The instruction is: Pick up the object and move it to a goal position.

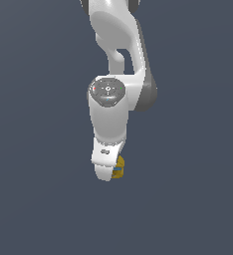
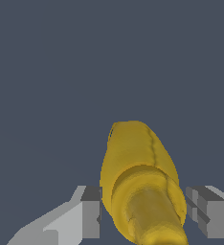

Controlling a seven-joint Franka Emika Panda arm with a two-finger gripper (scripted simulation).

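Sitting between end effector [image 2: 145, 215] fingers [image 2: 90, 215], yellow bottle [image 2: 140, 182], gaps either side

A small yellow bottle-like object [image 1: 119, 167] with a light blue band is seen in the exterior view, mostly hidden behind the arm's lower end. In the wrist view its yellow body [image 2: 140, 182] is shown tilted, neck nearest the camera.

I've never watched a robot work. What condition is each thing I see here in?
Yellow bottle: sits between the tool's two fingers, mostly hidden behind the arm in the exterior view.
Tool: fingers either side of the bottle; a sliver of gap shows, so a firm grip can't be confirmed.
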